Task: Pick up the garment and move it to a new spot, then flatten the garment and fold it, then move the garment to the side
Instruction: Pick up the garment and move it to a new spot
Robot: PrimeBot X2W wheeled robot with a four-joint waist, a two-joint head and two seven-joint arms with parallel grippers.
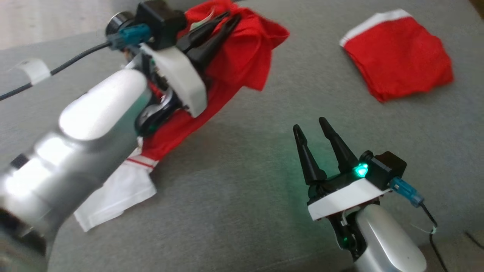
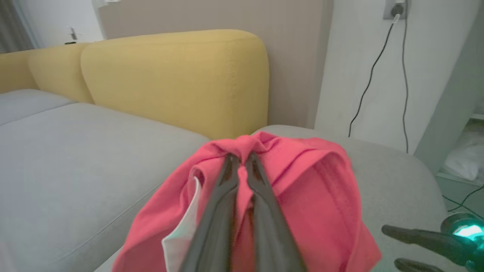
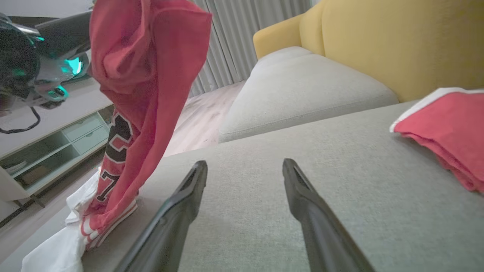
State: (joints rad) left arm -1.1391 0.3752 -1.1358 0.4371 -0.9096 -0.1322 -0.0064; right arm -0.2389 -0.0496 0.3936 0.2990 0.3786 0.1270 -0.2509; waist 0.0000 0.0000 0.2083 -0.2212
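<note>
Early going, by the look of it: lifted, not yet moved, flattened, folded or set aside. Grips the red garment (image 1: 245, 56) with left tool (image 2: 242, 162) clamped shut, white hem down on the grey sofa seat (image 1: 234, 181). Shows right tool (image 1: 310, 125) spread wide, empty. Plenty of bare seat between; beware folded red cloth (image 1: 401, 64) far right and seat edge by the hem.
</note>
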